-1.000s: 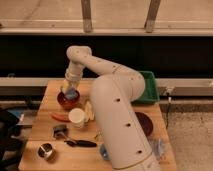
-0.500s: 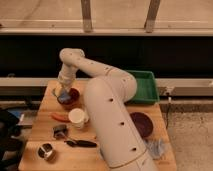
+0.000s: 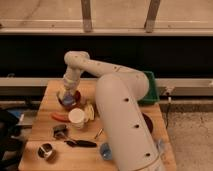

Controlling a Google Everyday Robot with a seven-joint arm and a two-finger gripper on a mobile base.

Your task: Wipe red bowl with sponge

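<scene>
In the camera view, the white robot arm (image 3: 117, 100) reaches from the lower right up and over to the far left part of the light wooden table (image 3: 47, 130). The gripper (image 3: 66, 95) hangs low over the red bowl (image 3: 71, 99), which sits near the table's back left corner; whether the jaws are wide or narrow I cannot tell, but they seem to be holding something. A bluish patch at the gripper's tip may be the sponge, but it is too blurred to be sure.

Compared with half a second ago, the gripper has stayed at the bowl, and the elbow joint has swung further left since a second ago, when the wrist stood more upright above the bowl. The bowl itself has not shifted.

On the table, a white paper cup (image 3: 76, 118) stands just in front of the bowl, with a red elongated object (image 3: 59, 117) lying to its left. A small metal cup (image 3: 45, 150) sits near the front left corner, a dark utensil (image 3: 80, 143) lies toward the front, and a blue round object (image 3: 105, 150) rests beside the arm's base. A green plastic bin (image 3: 150, 87) shows behind the arm at the right. Beyond the table runs a dark wall below a pale window ledge (image 3: 105, 31).
</scene>
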